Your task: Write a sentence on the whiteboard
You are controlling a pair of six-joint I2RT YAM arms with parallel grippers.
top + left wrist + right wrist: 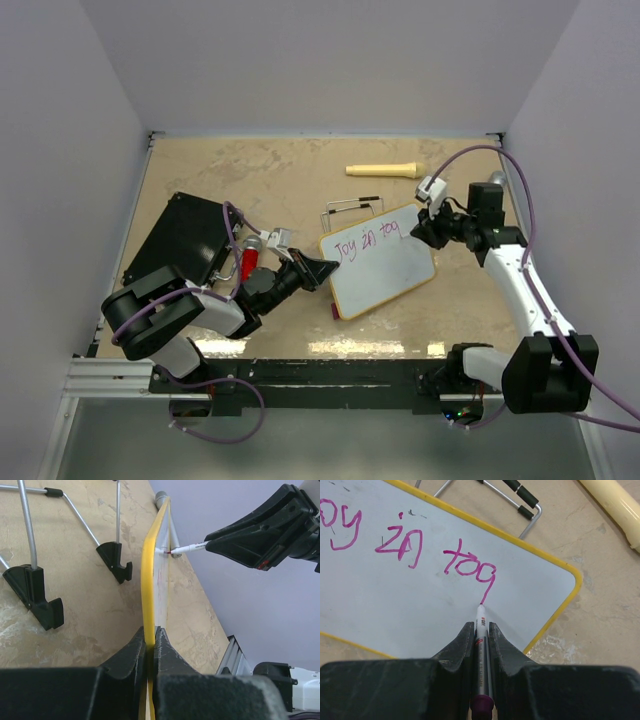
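A small white board with a yellow rim lies at an angle in the middle of a tan, marbled table. Its long axis runs from the left arm up toward the right arm. The left claw is clenched on the rim at the board's near short edge, pinning it. The right claw is clamped around a marker, with the board directly ahead of it and the tip touching the surface at the tail of a "g". The sentence reads "Joy in tog" in pink, on one line along the board's top. The right arm is nearer that line's end. Only a short stretch of white separates the last letter from the rounded corner, while the lower part is bare, so I judge the next letters must squeeze in or drop to a second line. Whether the board lies flat or is tipped up slightly, I cannot tell. Nearby sit a wire stand, a cream rod and a black case. Plain pale walls close in three sides.
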